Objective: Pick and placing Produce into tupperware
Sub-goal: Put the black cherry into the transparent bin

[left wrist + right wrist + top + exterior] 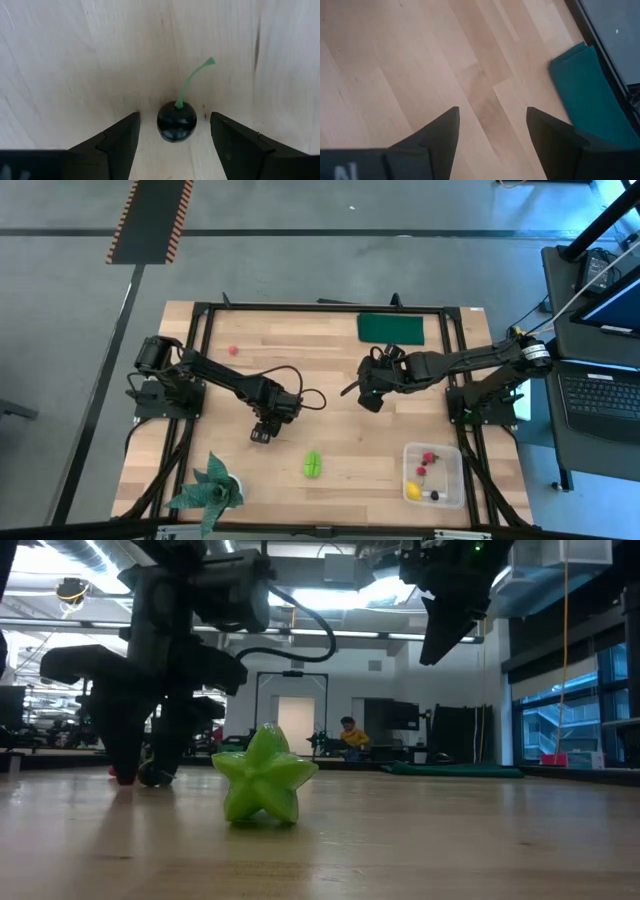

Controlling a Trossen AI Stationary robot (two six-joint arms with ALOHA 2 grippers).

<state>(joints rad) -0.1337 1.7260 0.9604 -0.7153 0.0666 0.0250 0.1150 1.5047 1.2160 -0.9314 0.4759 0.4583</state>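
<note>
My left gripper (261, 433) (174, 131) is open and points down at the table, its fingers on either side of a dark berry (176, 121) with a green stem, not touching it. In the low view it (140, 776) stands low, left of the bright green ridged fruit (264, 776) (313, 464). That fruit rests on the wood near the table's near edge. The clear tupperware (447, 451) sits at the near right corner and holds red berries (428, 459), a yellow piece (413, 491) and a dark berry (434, 495). One red berry (232, 350) lies at far left. My right gripper (371, 399) (492, 130) hangs open above mid-table.
A flat dark green rectangle (391, 328) (587, 95) lies at the far right of the table. A leafy potted plant (208, 490) stands at the near left corner. A black frame (320, 307) rims the table. Bare wood (330, 380) lies between the arms.
</note>
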